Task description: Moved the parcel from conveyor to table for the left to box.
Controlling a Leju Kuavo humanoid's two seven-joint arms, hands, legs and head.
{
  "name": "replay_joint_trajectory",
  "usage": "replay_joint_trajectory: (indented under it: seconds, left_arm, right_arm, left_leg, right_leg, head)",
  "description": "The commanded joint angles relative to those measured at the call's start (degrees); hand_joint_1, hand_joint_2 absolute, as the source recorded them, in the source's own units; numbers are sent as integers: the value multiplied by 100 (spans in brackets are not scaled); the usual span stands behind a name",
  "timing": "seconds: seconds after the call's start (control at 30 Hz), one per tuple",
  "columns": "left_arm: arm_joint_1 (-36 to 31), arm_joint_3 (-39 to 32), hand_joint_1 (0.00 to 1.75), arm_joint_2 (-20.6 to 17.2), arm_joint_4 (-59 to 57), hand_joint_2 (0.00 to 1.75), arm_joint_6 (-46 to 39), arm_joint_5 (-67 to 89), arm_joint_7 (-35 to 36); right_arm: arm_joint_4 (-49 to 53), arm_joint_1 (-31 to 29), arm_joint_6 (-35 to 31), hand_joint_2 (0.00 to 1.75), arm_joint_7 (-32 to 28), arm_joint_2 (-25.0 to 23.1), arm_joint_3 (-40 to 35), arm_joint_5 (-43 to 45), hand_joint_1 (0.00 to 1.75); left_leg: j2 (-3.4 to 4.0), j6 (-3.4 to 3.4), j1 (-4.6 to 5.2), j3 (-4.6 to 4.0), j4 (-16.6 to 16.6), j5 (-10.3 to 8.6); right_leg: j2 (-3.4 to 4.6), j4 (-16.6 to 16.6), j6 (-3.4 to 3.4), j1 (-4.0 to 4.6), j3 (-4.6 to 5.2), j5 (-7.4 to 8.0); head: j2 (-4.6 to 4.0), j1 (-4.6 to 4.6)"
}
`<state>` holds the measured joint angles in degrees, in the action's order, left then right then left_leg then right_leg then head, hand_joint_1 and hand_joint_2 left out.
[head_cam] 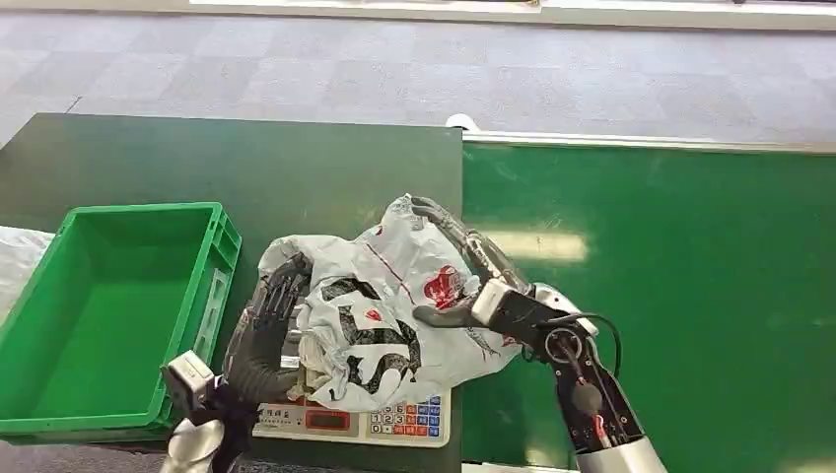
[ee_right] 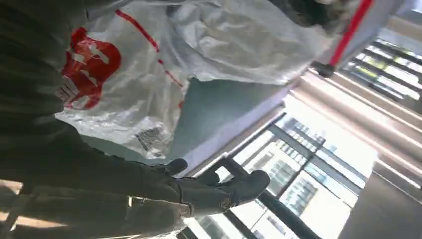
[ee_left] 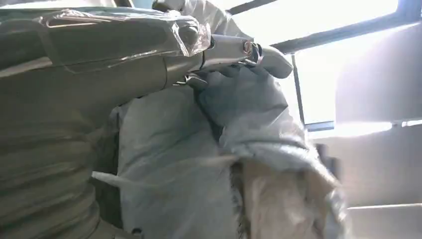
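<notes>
Parcel: a crumpled white plastic mailer (head_cam: 380,305) printed in black and red, lying on top of a weighing scale (head_cam: 355,419) on the dark green table (head_cam: 246,168), its right part reaching over the conveyor edge.
Left hand: the left hand (head_cam: 266,325) lies flat against the parcel's left side, dark fingers spread upward over the plastic; the left wrist view shows its fingers stretched along the wrapping. Whether it truly grips cannot be told.
Right hand: the right hand (head_cam: 473,281) cups the parcel's right side, fingers curving along its top edge, thumb against the front; a firm hold is not plain.
Box: a green plastic crate (head_cam: 212,256) stands left of the scale, touching or nearly touching it, with nothing inside.
Around: the bright green conveyor belt (head_cam: 670,296) runs to the right; a grey tiled floor (head_cam: 394,69) lies beyond.
Hidden: the parcel covers the scale's platform, leaving its keypad and display in sight; the crate's near left corner is cut off, and a pale object (head_cam: 18,258) beside it is too cropped to identify.
</notes>
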<state>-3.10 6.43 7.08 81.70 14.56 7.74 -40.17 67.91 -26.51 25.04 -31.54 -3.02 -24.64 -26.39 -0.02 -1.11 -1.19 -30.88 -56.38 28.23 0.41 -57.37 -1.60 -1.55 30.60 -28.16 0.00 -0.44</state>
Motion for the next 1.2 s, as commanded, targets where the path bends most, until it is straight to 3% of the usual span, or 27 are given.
replay_joint_trajectory:
  seconds: [0.03, 0.17, 0.37, 0.43, 0.53, 0.73, 1.0, 1.2]
  left_arm:
    - [31, -389, 0, 52, 237, 175, -593, 119, 17]
    - [63, -391, 0, 14, 272, 175, -588, 85, 17]
    - [85, -559, 0, -206, 583, 175, -2750, 1191, 17]
    - [96, -727, 0, -199, 675, 175, -3026, 1197, 17]
    - [172, -1076, 0, -128, 882, 175, -4144, 1371, 17]
    - [206, -1083, 0, -206, 964, 175, -5157, 1302, 17]
    - [96, -1167, 0, -201, 819, 175, -5456, 1338, 17]
    - [-62, -1510, 0, 75, 655, 175, -5456, 2155, 17]
  right_arm:
    - [-984, -367, -629, 175, -110, 91, -607, -205, 0]
    - [-775, -327, -556, 175, -55, 142, -558, -154, 0]
    - [422, 274, -339, 175, -370, 150, 341, 1011, 0]
    - [614, 372, -237, 175, -454, 140, 474, 1197, 0]
    - [818, 485, -90, 175, -631, 39, 772, 1685, 0]
    - [1094, 626, 338, 175, -581, -166, 1295, 2637, 0]
    - [1116, 739, 335, 175, -580, -188, 1334, 2637, 0]
    - [1222, 883, 331, 175, -607, -279, 1492, 2718, 0]
  left_leg:
    - [7, 4, -3, -2, 0, -2]
    - [8, 9, -1, -9, 3, -6]
    - [-7, 7, -3, -17, 1, -9]
    - [-8, 4, -1, -11, -1, -4]
    - [1, 8, -3, -15, 4, -7]
    - [-4, 5, 0, -12, -1, -4]
    - [-1, 6, -3, -11, 2, -8]
    - [-6, 5, 0, -2, 2, -4]
  right_leg:
    - [4, 1, 9, 5, 3, 4]
    - [3, 3, 14, 4, 11, 8]
    - [-12, 1, 16, 6, 15, 6]
    - [-12, -1, 10, 2, 9, 1]
    - [-3, 2, 18, 6, 17, 7]
    - [-7, -2, 11, 3, 11, 3]
    - [-5, 2, 15, 6, 11, 7]
    - [-8, 2, 9, 2, 3, 2]
  head:
    - [0, 0]
    - [0, 2]
    - [0, 0]
    - [0, 2]
    - [0, 0]
    - [0, 2]
    - [0, 0]
    - [0, 2]
